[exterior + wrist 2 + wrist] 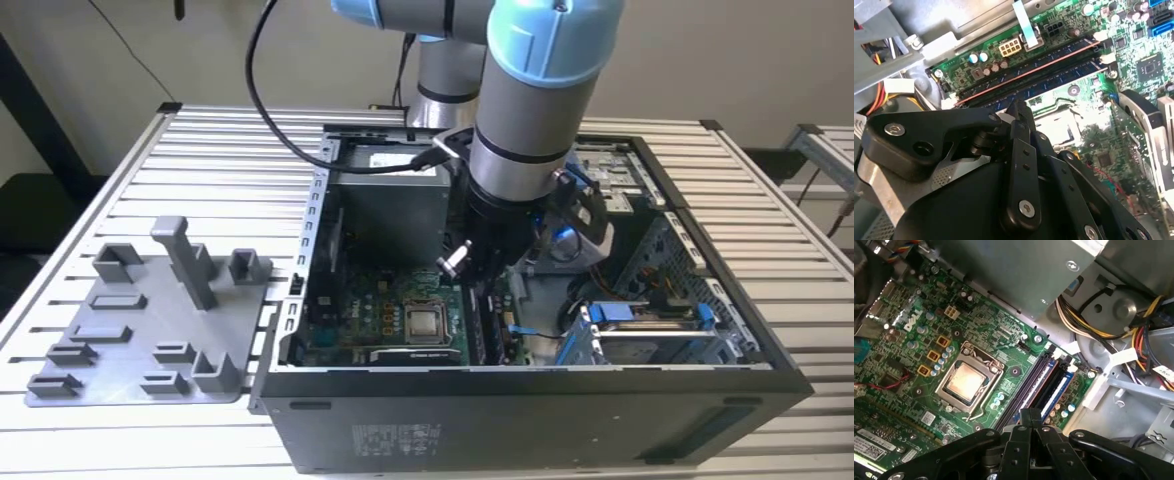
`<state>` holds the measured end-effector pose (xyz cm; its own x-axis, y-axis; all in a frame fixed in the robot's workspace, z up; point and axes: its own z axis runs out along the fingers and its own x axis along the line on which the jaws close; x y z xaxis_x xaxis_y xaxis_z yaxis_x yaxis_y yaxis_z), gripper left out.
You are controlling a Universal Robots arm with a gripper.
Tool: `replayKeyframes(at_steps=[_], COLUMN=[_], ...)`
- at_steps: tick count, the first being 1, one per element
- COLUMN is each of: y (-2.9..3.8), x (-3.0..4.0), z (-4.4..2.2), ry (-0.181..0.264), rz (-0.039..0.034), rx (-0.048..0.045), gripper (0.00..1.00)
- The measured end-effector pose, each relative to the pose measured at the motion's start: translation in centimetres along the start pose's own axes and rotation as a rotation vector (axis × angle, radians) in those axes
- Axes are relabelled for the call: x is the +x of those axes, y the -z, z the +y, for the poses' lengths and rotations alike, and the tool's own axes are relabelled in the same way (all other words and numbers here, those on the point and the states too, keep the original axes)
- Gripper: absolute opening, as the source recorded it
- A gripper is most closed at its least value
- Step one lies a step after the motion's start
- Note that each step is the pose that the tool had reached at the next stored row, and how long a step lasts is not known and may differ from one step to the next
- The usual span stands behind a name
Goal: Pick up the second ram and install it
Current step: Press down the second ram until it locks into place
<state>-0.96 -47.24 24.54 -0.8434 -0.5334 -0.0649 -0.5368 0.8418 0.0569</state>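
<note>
The gripper [470, 262] sits low in the open case [534, 400], at frame centre, over the motherboard's [919, 350] memory slots [1041, 385]. Its fingers [1021, 117] are pressed together; they do not pinch the ram.

I hang inside the open computer case [534, 400], which lies on the slatted table [120, 440]. My gripper [483, 262] sits over the motherboard [367, 315], above the memory slots [1041, 385]. In the first wrist view, the processor socket [965, 382] lies beside those slots on the board. On the exterior view's left, the fixture plate [140, 345] rests on the table just beside the case. The drive cage [647, 335] sits in the case on the exterior view's right of the slots.
</note>
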Motion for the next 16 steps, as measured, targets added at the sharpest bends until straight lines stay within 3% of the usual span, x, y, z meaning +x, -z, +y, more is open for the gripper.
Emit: replayKeyframes(at_steps=[6,12,16], y=[-0.14,-0.28,-0.29], x=[0.01,0.03,0.06], z=[-0.01,-0.01,0.01], ry=[0.061,0.12,0.181], rz=[0.0095,-0.0001,0.0011], rx=[0.0067,0.0133,0.0101], gripper=[0.11,0.11,0.11])
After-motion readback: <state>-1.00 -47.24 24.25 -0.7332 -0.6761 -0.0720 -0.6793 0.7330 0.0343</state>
